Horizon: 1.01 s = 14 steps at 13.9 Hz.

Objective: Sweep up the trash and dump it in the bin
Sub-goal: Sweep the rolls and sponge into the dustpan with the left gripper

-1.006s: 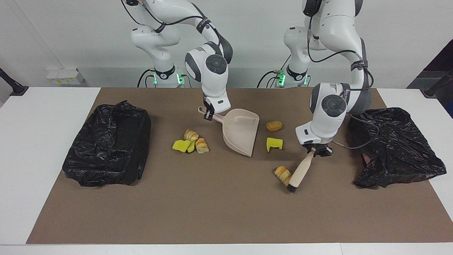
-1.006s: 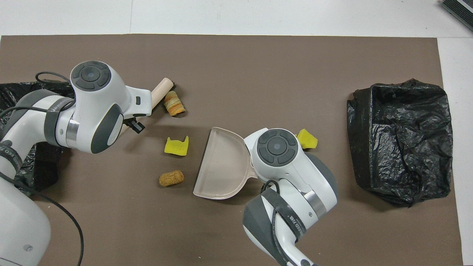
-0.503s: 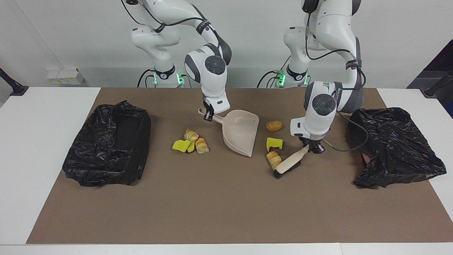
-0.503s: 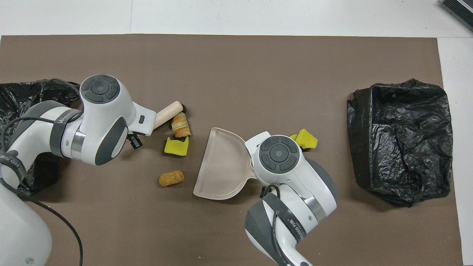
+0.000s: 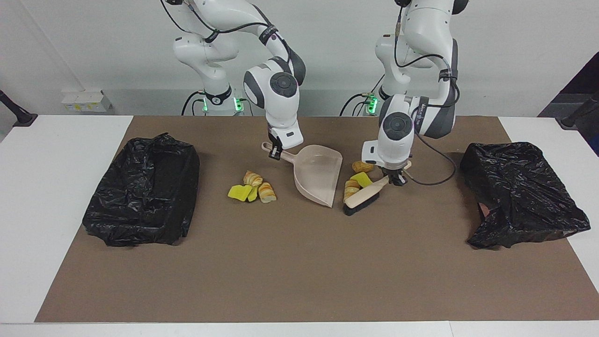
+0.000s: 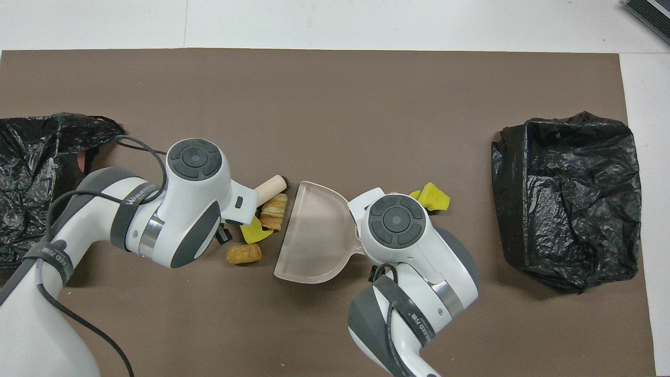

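My right gripper [image 5: 276, 153] is shut on the handle of the beige dustpan [image 5: 318, 180], which rests on the mat with its mouth toward the left arm's end. My left gripper [image 5: 397, 178] is shut on the wooden handle of a brush [image 5: 362, 199] whose black bristles touch the mat. Pressed between brush and dustpan mouth are a striped croissant piece [image 5: 351, 188], a yellow chunk [image 5: 361, 179] and a brown bun [image 5: 361, 166]. More trash [image 5: 252, 187], yellow chunks and two croissant pieces, lies beside the dustpan toward the right arm's end. From overhead the wrists hide both grippers.
A bin lined with a black bag [image 5: 145, 187] stands at the right arm's end of the brown mat [image 5: 290, 271]. Another black bag [image 5: 519, 192] lies at the left arm's end. A cable [image 5: 435, 173] trails from the left wrist.
The left arm has swept the brush toward the dustpan, pushing the croissant piece and yellow chunk up against the bun at the dustpan's mouth. The right arm and dustpan have hardly moved.
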Motion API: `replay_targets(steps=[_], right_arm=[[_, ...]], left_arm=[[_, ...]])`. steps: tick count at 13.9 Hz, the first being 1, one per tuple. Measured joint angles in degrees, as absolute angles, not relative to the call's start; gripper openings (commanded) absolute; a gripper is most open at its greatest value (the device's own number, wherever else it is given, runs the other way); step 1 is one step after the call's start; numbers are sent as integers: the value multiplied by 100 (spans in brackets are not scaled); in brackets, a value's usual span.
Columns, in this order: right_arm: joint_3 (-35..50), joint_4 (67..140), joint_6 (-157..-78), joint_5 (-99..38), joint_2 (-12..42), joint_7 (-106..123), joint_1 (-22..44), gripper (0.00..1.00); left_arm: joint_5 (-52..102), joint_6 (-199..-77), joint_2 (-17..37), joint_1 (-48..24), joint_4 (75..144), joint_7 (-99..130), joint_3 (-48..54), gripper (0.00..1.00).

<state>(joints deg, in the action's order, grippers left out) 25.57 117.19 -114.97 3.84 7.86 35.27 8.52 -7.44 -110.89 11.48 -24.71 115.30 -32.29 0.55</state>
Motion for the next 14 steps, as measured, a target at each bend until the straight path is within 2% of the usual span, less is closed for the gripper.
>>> replay_targets(steps=[6, 14], right_arm=[[2551, 11739, -11497, 381, 779, 3527, 852, 0], [2542, 11855, -11564, 380, 711, 4247, 851, 0]], left_arm=[[-445, -10678, 949, -3404, 11558, -2018, 70, 0], [-435, -9424, 380, -3237, 11393, -34, -107, 0]])
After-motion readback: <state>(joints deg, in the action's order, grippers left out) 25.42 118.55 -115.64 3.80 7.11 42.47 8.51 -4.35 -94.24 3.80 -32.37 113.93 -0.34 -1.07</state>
